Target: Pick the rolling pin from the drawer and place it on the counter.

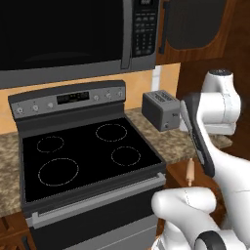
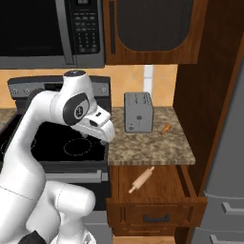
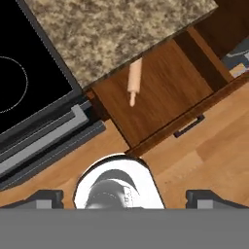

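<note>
The rolling pin [image 2: 141, 179] lies at an angle on the floor of the open drawer [image 2: 162, 190], near its left back corner, partly under the counter's edge. From above it shows as a slim tan cylinder [image 3: 133, 80] in the dark wood drawer [image 3: 165, 92]. The speckled counter [image 2: 143, 143] runs just over the drawer. My gripper [image 3: 124, 197] is open, its fingertips [image 3: 46, 197] set wide apart with nothing between them. It hangs high above the drawer's front left corner, well clear of the pin [image 1: 189, 172].
A grey toaster [image 2: 138, 112] stands at the back of the counter, with a small orange object [image 2: 165, 128] to its right. The black stove top [image 1: 88, 151] lies left of the counter under a microwave [image 1: 63, 34]. A tall wood panel and grey fridge [image 2: 228, 190] close the right side.
</note>
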Available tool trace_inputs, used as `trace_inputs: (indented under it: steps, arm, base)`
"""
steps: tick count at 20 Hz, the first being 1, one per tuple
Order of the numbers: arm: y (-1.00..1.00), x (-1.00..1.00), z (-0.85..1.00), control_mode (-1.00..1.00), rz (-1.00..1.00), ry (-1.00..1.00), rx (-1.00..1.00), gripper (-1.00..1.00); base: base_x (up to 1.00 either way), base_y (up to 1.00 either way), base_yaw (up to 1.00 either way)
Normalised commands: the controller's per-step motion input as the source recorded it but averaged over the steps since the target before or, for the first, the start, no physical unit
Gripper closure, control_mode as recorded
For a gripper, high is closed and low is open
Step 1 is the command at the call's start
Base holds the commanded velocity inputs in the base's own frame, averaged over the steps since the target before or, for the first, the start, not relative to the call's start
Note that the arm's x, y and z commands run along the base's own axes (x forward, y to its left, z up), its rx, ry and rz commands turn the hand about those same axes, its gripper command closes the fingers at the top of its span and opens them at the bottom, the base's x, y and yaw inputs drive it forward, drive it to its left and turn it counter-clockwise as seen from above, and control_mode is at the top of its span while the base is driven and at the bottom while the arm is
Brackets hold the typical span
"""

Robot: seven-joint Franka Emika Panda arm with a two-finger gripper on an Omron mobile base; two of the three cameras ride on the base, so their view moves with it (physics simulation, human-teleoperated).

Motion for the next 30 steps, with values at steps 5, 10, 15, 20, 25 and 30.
trace_inputs:
  steps: [5, 10, 15, 20, 25, 30]
  arm:
    - [-1.0, 0.1, -0.39, -1.0, -0.64, 0.24, 0.03, -1.0]
    - [-1.0, 0.01, -0.81, -1.0, -0.59, 0.15, 0.08, -1.0]
    - [-1.0, 0.01, -0.99, -1.0, -0.59, 0.11, 0.15, -1.0]
    - [-0.97, 0.24, -0.97, -1.0, -0.06, -0.09, 0.1, -1.0]
    - [-0.26, 0.4, -0.7, -1.0, 0.25, -0.13, 0.02, -1.0]
    - [-0.01, 0.46, -0.62, -1.0, 0.16, -0.02, 0.0, -1.0]
  base:
    - [0.0, 0.0, 0.0]
    - [0.0, 0.0, 0.0]
    - [0.0, 0.0, 0.0]
    - [0.0, 0.0, 0.0]
    - [0.0, 0.0, 0.0]
    - [0.0, 0.0, 0.0]
